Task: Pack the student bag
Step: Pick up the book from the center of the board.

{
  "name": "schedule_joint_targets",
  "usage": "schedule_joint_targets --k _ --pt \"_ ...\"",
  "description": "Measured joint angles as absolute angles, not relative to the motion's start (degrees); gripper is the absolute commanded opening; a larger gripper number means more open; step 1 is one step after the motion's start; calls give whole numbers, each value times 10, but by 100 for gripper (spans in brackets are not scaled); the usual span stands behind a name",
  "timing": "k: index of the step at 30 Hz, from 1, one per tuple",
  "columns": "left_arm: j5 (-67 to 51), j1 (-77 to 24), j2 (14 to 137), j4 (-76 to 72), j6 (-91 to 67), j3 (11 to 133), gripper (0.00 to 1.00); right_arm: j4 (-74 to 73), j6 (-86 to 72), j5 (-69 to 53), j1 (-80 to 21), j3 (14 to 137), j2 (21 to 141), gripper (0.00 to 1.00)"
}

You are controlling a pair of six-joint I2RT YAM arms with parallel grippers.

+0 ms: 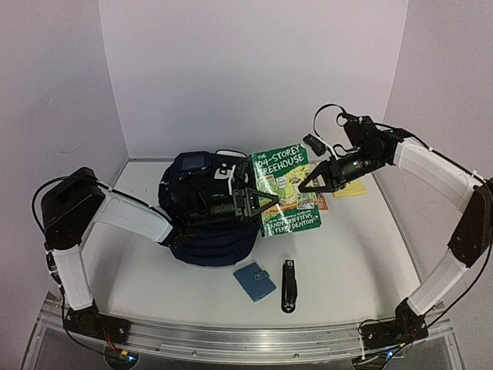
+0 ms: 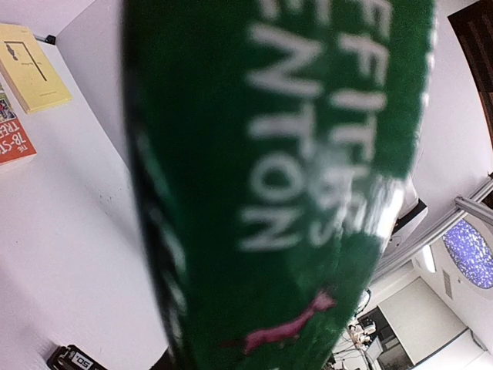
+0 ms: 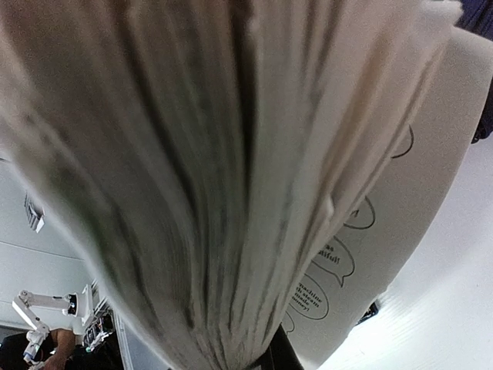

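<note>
With my left fingers (image 1: 260, 198) and right fingers (image 1: 312, 181) both pinching the green book (image 1: 289, 166) beside the student bag (image 1: 202, 240), I judge nothing packed yet; the blue wallet (image 1: 254, 280) waits on the counter (image 1: 362, 247).

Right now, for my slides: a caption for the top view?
Left tool and right tool hold the book beside the bag.

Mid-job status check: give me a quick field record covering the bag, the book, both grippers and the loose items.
student bag: on the table, left of centre, under the left arm
green book: at the bag's right side, held between both grippers
left gripper: closed on the book's left edge
right gripper: closed on the book's page side
blue wallet: on the table, in front of the bag
black item: just right of the wallet
yellow booklet: on the table, beyond the right gripper
</note>
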State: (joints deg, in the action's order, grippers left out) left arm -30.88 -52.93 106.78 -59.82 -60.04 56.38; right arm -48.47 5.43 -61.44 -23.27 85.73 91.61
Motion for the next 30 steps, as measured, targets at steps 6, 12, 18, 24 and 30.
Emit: schedule_joint_targets --k 6,12,18,24,30 --pt "-272 -529 995 -588 -597 489 0 -467 44 -560 -240 885 933 62" --pt "-200 -530 864 -521 -581 389 0 -450 47 -463 -250 967 987 63" --pt "-108 -531 682 -417 -569 300 0 -438 83 -350 -313 1054 1058 60" --pt "3 -533 469 -284 -568 253 0 -433 140 -271 -418 1101 1120 58" --pt "92 -535 331 -162 -569 238 0 -431 189 -237 -502 1128 1181 58"
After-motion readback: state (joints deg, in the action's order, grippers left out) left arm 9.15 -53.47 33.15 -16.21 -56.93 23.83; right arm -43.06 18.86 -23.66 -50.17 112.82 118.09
